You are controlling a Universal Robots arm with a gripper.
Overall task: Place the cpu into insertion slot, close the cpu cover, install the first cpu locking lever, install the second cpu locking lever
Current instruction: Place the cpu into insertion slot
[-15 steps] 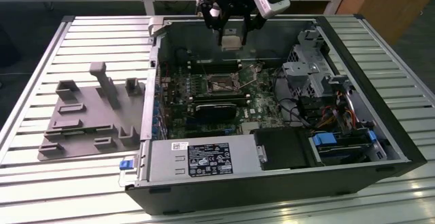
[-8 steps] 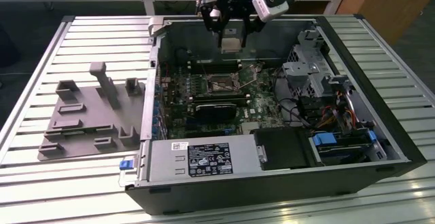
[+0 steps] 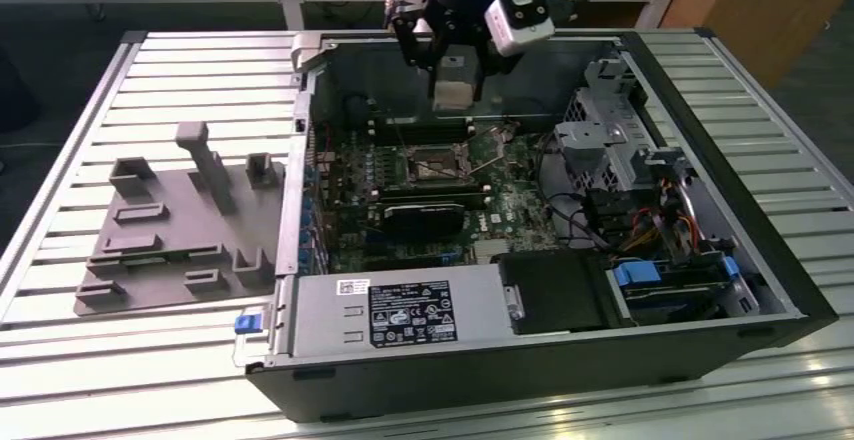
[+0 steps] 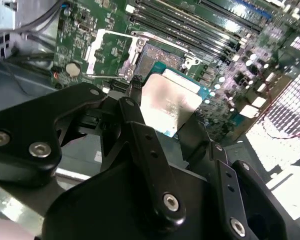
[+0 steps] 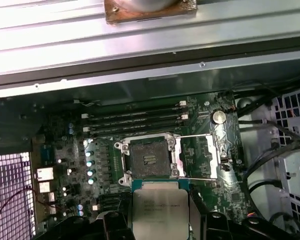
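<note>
Cpu (image 4: 170, 102): flat square chip, matt pale silver lid over a green rim, clamped by two edges between the black fingers of the gripper (image 5: 160, 223). It hangs clear above the green motherboard (image 3: 507, 210); in the exterior view it sits at twelve o'clock from the insertion slot (image 5: 146, 160). Slot bare: dark square bed, silvery rim. Cpu cover (image 5: 176, 156), a thin shiny metal frame with a square window, is folded open at three o'clock of the slot in the exterior view. Board lies in an open black computer case (image 3: 747, 250) on a ribbed metal table (image 3: 174, 70). At nine o'clock of the case, a grey moulded tray (image 3: 160, 230)
</note>
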